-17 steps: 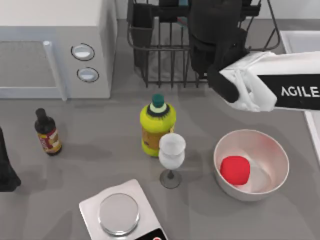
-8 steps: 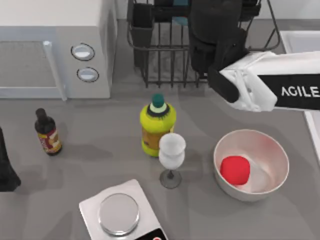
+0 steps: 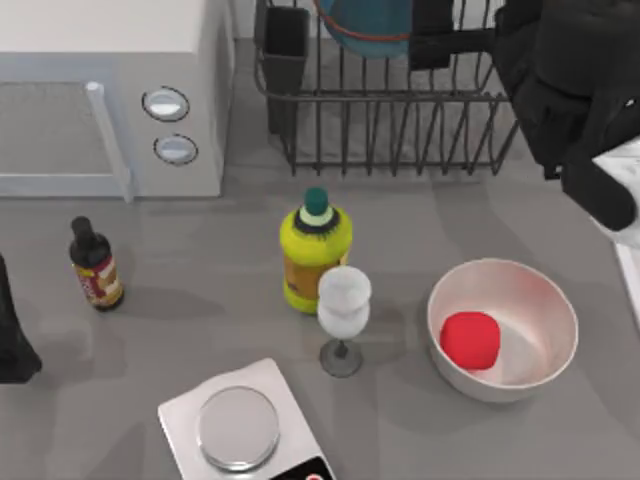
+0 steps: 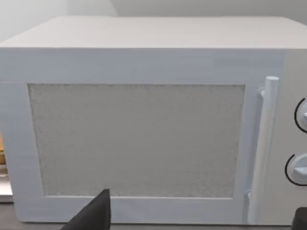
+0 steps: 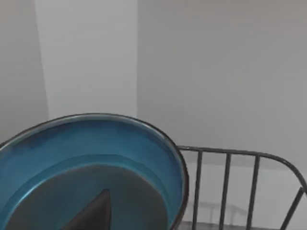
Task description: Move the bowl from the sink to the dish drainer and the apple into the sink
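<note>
My right gripper [image 3: 435,45], its opening hidden, stands at the round teal-blue bowl [image 3: 365,22]; the small red apple [image 3: 470,338] lies at six o'clock.

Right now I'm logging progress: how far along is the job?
The bowl already sits in the dish drainer. The right gripper is beside it over the rack. The apple lies in the white bowl, not yet in the sink.
</note>
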Motion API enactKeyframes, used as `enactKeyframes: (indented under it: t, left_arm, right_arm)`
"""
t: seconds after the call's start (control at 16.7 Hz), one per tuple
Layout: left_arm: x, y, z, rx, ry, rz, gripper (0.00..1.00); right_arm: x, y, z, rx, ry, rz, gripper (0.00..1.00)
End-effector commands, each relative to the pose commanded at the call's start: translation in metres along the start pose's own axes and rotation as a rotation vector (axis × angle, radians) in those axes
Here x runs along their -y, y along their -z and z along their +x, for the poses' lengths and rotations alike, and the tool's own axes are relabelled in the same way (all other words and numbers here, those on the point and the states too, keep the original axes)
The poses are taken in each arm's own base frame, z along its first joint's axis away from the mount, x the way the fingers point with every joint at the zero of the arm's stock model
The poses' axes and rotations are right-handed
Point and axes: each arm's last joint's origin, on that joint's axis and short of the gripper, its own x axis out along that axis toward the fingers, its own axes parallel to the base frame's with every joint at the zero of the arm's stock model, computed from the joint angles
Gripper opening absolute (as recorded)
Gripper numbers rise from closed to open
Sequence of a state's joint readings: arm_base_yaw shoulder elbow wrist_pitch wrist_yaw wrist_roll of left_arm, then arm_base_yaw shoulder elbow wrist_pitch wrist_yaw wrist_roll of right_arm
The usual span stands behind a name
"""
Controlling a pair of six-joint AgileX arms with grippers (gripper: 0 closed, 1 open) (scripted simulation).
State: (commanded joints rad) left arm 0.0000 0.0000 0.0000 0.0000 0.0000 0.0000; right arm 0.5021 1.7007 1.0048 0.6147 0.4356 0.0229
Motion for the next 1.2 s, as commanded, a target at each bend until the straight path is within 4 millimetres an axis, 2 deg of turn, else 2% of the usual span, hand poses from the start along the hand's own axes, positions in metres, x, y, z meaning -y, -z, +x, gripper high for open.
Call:
enactKeyframes:
  t: [0.18, 0.3, 0.48, 0.66, 0.9, 1.2]
  left_arm:
    - [0.0, 0.0, 0.0, 0.0, 0.0, 0.0, 1.0]
    - [0.0, 0.0, 0.0, 0.0, 0.0, 0.0, 1.0]
    - [0.0, 0.0, 0.0, 0.0, 0.0, 0.0, 1.0]
    - [0.0, 0.0, 0.0, 0.0, 0.0, 0.0, 1.0]
    - [0.0, 0.0, 0.0, 0.0, 0.0, 0.0, 1.0]
    - [0.0, 0.0, 0.0, 0.0, 0.0, 0.0, 1.0]
  right_arm:
    - [0.052, -0.006, -0.054, -0.026, -0.038, 0.006, 1.0]
    - [0.083, -0.002, -0.098, -0.035, -0.051, 0.016, 1.0]
    - [0.118, 0.021, -0.161, -0.03, -0.05, 0.033, 1.0]
    - [0.137, 0.052, -0.206, -0.005, -0.026, 0.045, 1.0]
    - [0.148, 0.087, -0.233, 0.034, 0.03, 0.041, 1.0]
    - [0.154, 0.103, -0.242, 0.066, 0.082, 0.028, 1.0]
